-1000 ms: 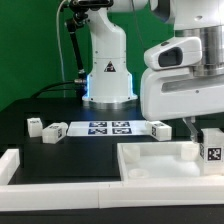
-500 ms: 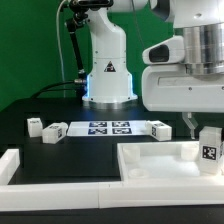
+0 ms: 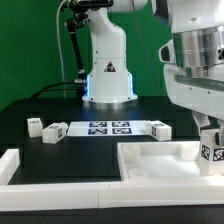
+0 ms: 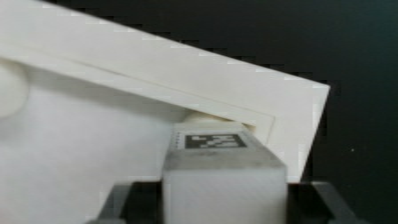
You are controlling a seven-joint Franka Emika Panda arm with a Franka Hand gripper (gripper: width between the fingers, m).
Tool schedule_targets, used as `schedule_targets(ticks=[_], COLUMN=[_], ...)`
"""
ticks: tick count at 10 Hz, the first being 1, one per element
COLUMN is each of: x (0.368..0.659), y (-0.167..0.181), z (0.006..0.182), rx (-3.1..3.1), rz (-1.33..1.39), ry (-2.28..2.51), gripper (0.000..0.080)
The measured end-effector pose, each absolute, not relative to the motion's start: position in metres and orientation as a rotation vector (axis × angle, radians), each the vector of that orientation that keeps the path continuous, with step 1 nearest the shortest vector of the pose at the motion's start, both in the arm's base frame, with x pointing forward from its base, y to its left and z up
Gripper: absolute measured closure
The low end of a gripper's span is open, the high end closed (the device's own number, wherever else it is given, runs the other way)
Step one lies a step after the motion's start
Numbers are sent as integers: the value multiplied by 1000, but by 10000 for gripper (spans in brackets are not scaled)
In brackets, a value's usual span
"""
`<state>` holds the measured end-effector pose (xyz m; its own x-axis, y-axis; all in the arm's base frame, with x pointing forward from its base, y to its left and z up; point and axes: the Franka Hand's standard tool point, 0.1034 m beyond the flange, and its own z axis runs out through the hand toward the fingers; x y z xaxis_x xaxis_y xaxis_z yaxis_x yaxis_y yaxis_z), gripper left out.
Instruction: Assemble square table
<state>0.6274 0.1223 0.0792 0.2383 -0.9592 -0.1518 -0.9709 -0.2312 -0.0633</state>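
Nearest in the exterior view runs the long low white border wall (image 3: 60, 172). Just behind it, the large white plastic square slab with a raised rim (image 3: 150, 160) lies on the black table (image 3: 40, 150). At the slab's corner on the exterior view's right, the two-finger gripper (image 3: 207, 133) pinches a short white tagged leg post (image 3: 211, 153) upright. Farther back lies the marker board (image 3: 107, 127), with loose white leg posts (image 3: 55, 131) at both its ends.

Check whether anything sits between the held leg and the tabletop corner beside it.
Nothing visible does. The gripper holds the leg right at the tabletop corner, with no part between them. The loose legs lie back by the marker board.
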Motion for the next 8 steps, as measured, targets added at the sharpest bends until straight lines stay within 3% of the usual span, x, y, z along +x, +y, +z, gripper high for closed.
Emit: schedule_targets(ticks=[2, 3, 4, 5, 8], x=[627, 627, 627, 627, 626], y=[122, 121, 121, 121, 121], z=[79, 79, 77, 76, 75], rx=[-2458, -2600, -2729, -2793, -2882], rz=[107, 83, 63, 55, 32], ry=[1709, 1482, 1222, 1065, 786], gripper=[503, 277, 277, 176, 151])
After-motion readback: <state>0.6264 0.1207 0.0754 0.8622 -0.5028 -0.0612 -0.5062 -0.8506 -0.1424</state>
